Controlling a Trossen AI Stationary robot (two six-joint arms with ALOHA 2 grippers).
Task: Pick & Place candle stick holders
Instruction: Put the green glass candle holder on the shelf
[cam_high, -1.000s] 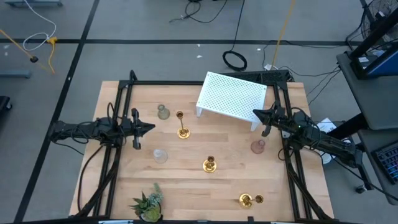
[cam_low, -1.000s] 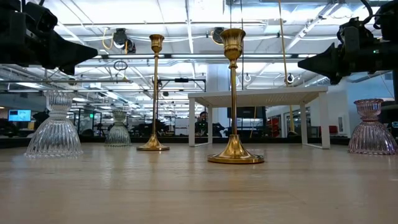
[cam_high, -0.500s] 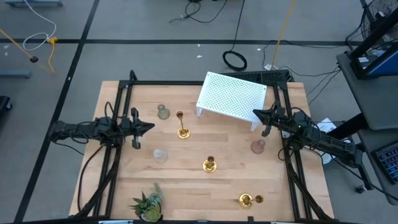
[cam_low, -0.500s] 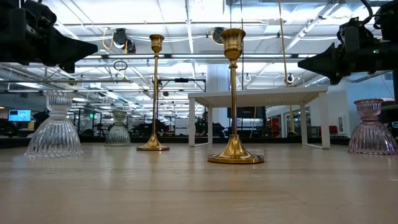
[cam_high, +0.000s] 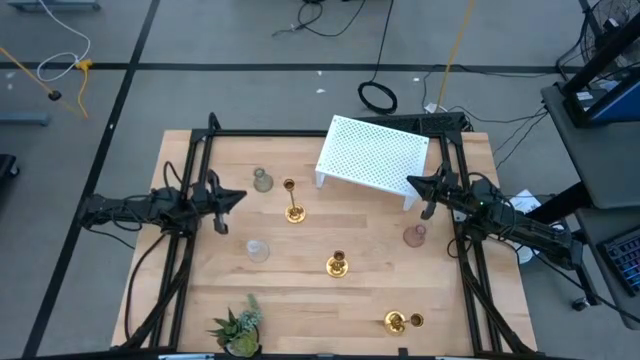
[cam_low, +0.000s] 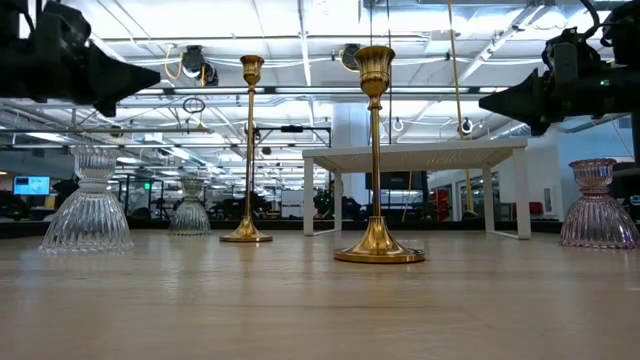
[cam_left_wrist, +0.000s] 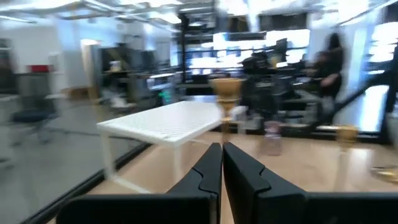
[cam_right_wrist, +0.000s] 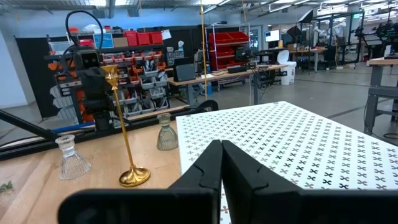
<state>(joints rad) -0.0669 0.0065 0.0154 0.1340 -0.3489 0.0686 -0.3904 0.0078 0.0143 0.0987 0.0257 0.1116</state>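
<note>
1. Left gripper (cam_high: 238, 195): raised above the table (cam_high: 300, 290) at its left side, fingers pressed together with nothing between them, as the left wrist view confirms (cam_left_wrist: 222, 163).
2. Right gripper (cam_high: 411, 183): raised at the right side, fingers together and empty (cam_right_wrist: 221, 158), tips over the near edge of the white perforated rack (cam_high: 372, 156).
3. Grey-green glass holder (cam_high: 262, 180): upright, just ahead of the left fingertips and slightly to their far side.
4. Tall gold holder (cam_high: 292, 206): upright, beyond the grey-green glass one, ahead of the left fingertips and between the two grippers.
5. Clear glass holder (cam_high: 258, 250): upright, near the left fingers on their front-edge side, not touching them.
6. Second gold holder (cam_high: 337, 264): upright, mid-table, well apart from both sets of fingers.
7. Pink glass holder (cam_high: 415, 236): upright, close beside the right arm, behind and to the front-edge side of its fingertips.
8. Third gold holder (cam_high: 401, 321): near the front right edge, well apart from both grippers; it appears to lie on its side.
9. Green spiky plant (cam_high: 238, 327): front left corner, well apart from the left fingers.
</note>
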